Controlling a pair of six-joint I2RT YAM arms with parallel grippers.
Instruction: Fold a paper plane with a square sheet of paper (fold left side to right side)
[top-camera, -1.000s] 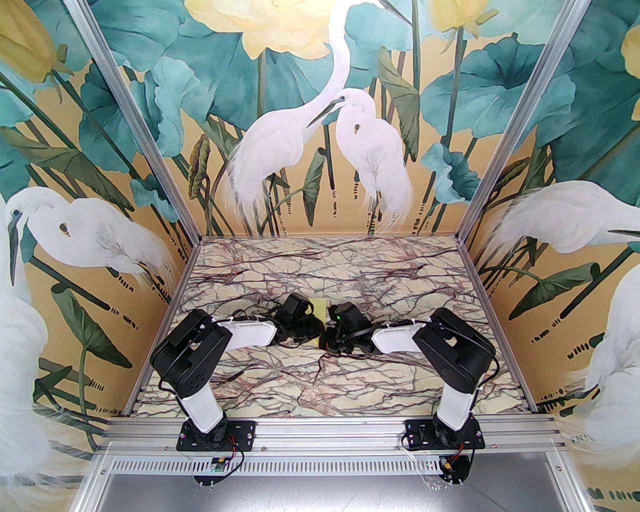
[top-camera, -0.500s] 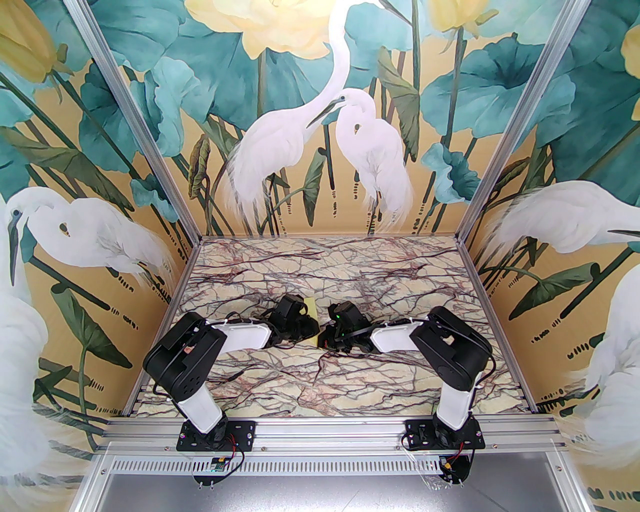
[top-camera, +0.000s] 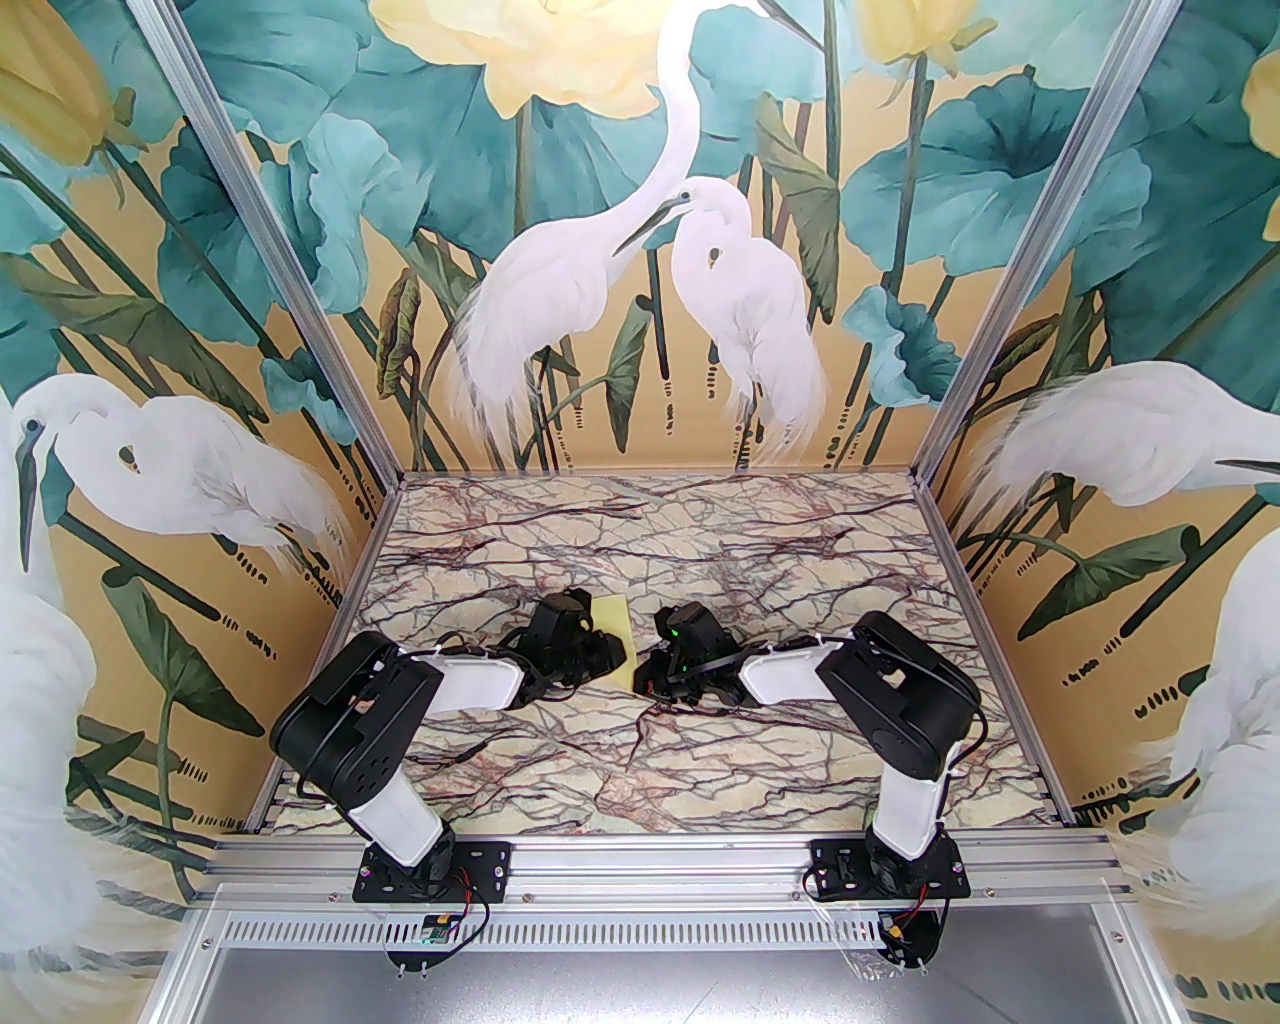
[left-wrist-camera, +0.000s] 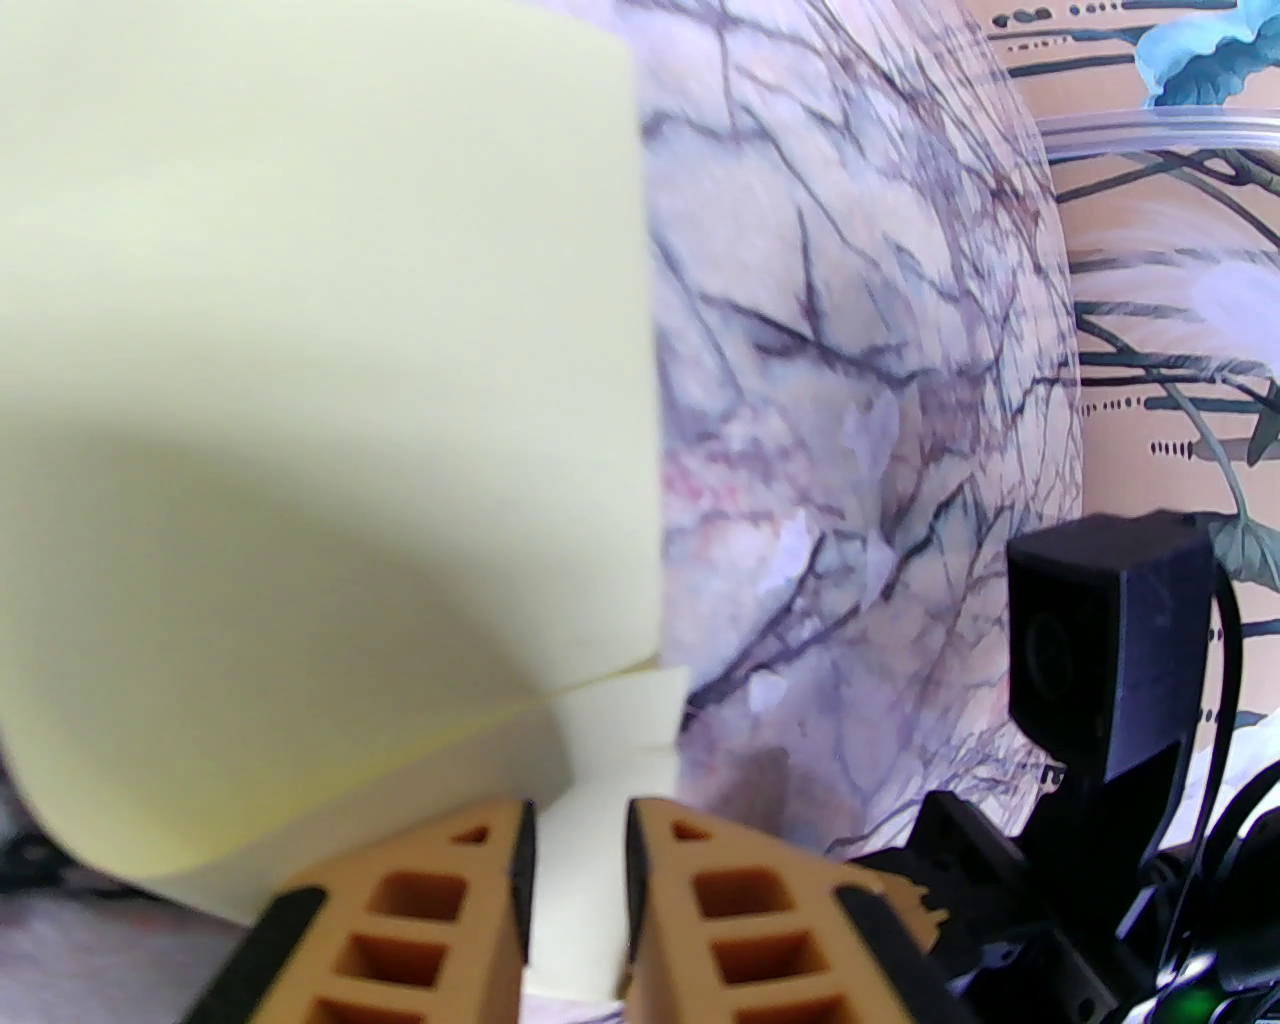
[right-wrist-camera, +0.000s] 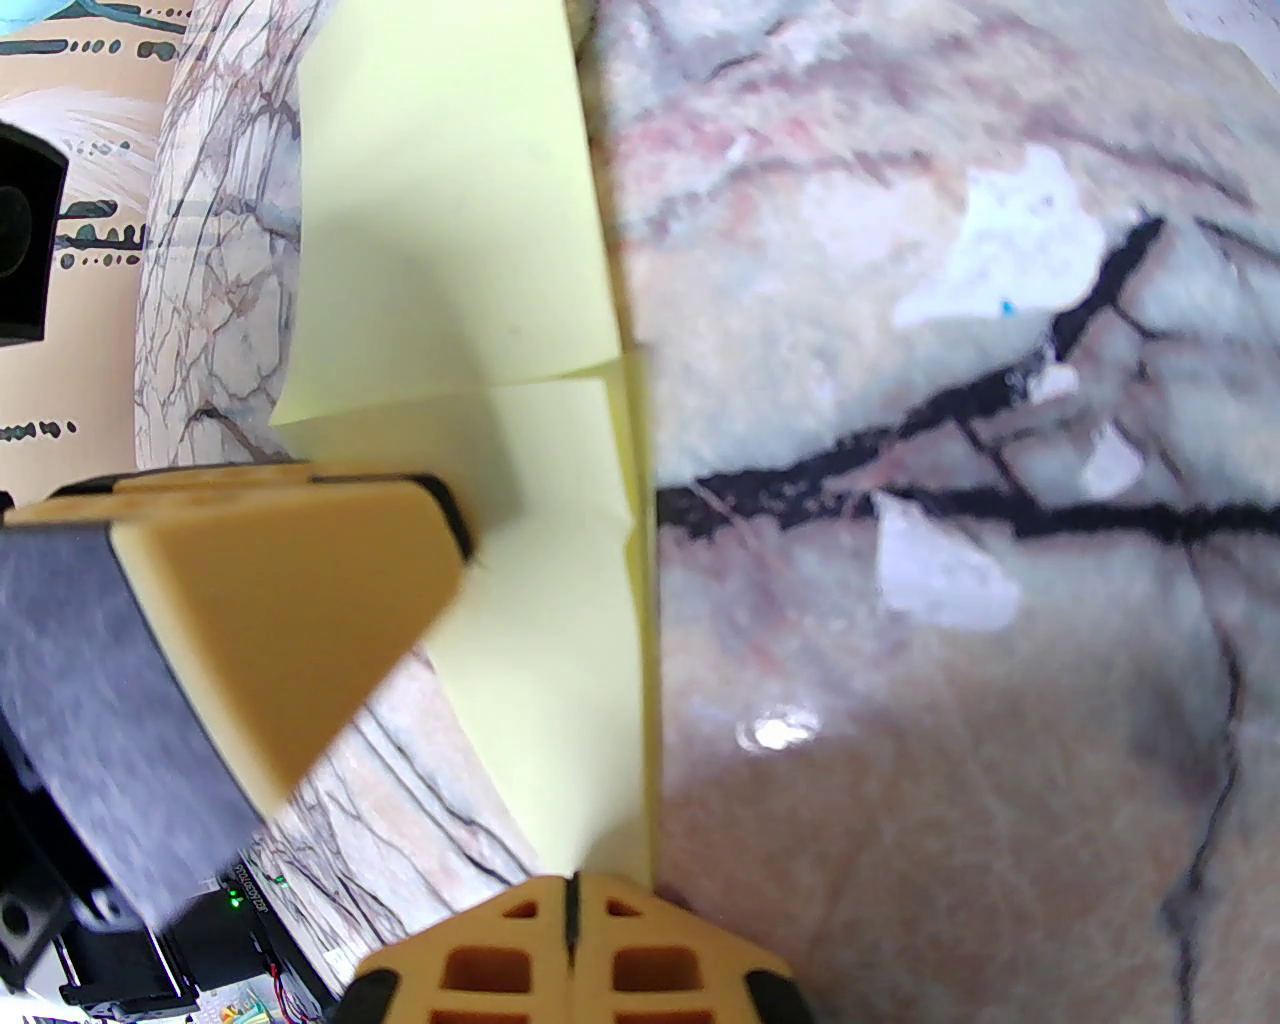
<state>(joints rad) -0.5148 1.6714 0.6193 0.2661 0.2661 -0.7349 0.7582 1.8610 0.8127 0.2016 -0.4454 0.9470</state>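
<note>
Paper (right-wrist-camera: 450, 250), yellow, folded, tip in clamped R hand (right-wrist-camera: 572, 892); L hand (left-wrist-camera: 579, 815) ajar

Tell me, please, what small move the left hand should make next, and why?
Probably close the left hand on the paper: its fingers stand slightly apart with paper between them, while the shut right hand meets the narrow end.

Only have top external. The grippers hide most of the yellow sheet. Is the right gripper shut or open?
Observer: Shut. On the wrist view the right gripper has its fingertips together at the narrow end of the yellow sheet.
Operator: And the left?
Observer: Its own camera shows the left gripper slightly apart, with pale paper in the gap.
Operator: Any folds in yet?
Observer: Yes. A flap edge crosses the sheet, and its right edge shows stacked layers.
</note>
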